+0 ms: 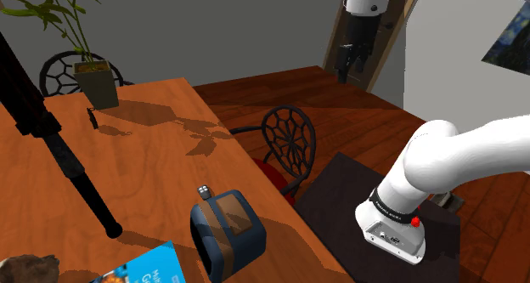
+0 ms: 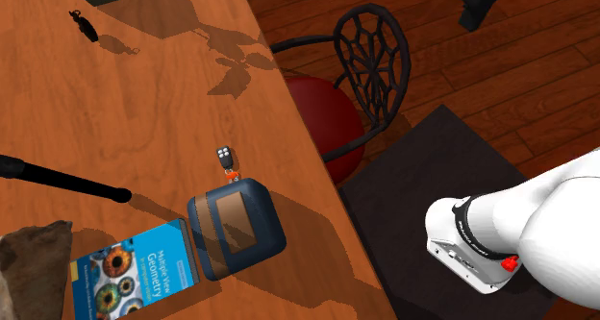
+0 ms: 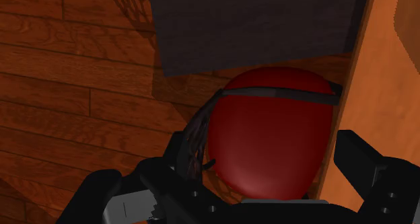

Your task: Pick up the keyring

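A small dark keyring (image 1: 91,116) (image 2: 82,25) lies on the wooden table (image 1: 144,162) next to the plant pot (image 1: 96,83). A black key fob (image 1: 205,191) (image 2: 224,158) with an orange tab lies by the blue box. My gripper (image 1: 348,66) (image 2: 478,9) hangs high off the table's edge, above the chair (image 1: 290,141), far from both items. In the wrist view my gripper (image 3: 269,172) is open, its fingers (image 3: 367,162) apart with nothing between them. Far below it are the red chair seat (image 3: 269,135) and the table edge (image 3: 377,75).
A blue box with a brown strap (image 1: 228,232) (image 2: 234,229) and a blue geometry book (image 2: 135,270) sit near the table's front. A long black pole (image 1: 51,137) slants across the table. A second chair (image 1: 64,69) stands behind the pot. The dark stand (image 1: 357,213) is beside the table.
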Tool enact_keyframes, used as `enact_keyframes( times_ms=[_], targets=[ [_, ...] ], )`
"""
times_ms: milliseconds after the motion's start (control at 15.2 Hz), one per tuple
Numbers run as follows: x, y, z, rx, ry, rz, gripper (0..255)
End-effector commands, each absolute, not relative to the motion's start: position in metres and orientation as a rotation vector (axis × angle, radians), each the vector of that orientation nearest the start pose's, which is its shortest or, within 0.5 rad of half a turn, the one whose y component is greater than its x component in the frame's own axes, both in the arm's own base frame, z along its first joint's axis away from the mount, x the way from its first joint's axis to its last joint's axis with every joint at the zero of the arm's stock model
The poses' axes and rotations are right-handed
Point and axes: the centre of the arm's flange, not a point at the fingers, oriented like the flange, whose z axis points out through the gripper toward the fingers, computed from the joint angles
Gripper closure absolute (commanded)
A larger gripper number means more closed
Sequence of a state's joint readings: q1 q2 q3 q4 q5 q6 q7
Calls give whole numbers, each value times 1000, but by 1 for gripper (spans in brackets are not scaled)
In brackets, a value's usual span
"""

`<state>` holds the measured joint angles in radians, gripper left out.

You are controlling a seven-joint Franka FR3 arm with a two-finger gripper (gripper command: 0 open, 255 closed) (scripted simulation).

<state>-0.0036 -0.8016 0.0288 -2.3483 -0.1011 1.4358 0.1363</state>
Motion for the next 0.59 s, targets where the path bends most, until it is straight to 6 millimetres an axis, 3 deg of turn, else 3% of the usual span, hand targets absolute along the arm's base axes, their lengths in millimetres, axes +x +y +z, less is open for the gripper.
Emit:
enact_keyframes(
  times_ms=[0,528],
  targets=[
    [288,-2,588,-3260,211,166,0],
    [316,67,518,-3248,226,119,0]
  ],
)
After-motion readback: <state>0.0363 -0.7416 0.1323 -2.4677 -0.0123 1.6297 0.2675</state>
